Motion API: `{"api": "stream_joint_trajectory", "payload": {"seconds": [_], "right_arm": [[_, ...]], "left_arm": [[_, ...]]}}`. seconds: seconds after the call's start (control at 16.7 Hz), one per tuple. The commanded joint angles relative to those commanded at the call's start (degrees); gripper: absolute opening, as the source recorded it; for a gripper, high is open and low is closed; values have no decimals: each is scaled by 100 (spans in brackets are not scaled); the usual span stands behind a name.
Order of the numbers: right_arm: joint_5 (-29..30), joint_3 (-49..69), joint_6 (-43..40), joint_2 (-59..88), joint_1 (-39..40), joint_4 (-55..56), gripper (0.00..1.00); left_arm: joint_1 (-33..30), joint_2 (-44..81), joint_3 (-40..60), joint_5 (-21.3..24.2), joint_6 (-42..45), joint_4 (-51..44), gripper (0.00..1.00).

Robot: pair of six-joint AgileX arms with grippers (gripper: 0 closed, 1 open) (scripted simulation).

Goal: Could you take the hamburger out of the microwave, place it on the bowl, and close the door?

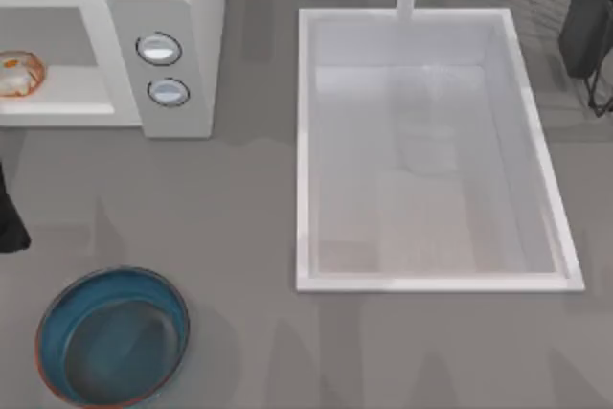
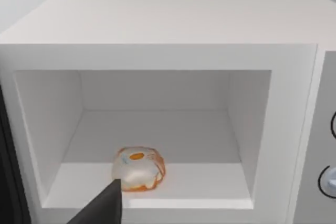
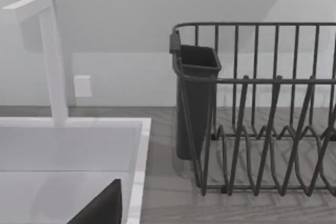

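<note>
The microwave [image 1: 182, 7] stands at the table's far left, its front cavity open. On the cavity floor near the front edge lies the hamburger [image 1: 19, 75], a pale lump with an orange spot [image 2: 138, 168]. A dark part of my left gripper [image 2: 105, 205] shows just in front of the hamburger, outside the cavity. My left arm [image 1: 10, 219] is at the table's left edge between microwave and bowl. The blue bowl [image 1: 113, 337] sits at the near left, with nothing in it. The door is open, at the microwave's left. My right arm [image 1: 586, 16] is parked at the far right.
A white sink [image 1: 431, 283] with a tap [image 3: 50, 56] takes up the middle and right of the table. A dark wire dish rack [image 3: 262, 129] with a cutlery holder [image 3: 195, 98] stands at the far right. Two knobs [image 1: 159, 49] face the table.
</note>
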Motion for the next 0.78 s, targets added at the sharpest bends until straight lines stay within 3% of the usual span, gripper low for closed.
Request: {"api": "stream_joint_trajectory", "payload": {"seconds": [0.78], "right_arm": [[0,0,0,0,0,0,100]], "left_arm": [[505,7417,3056,602,237,3299,100]]}}
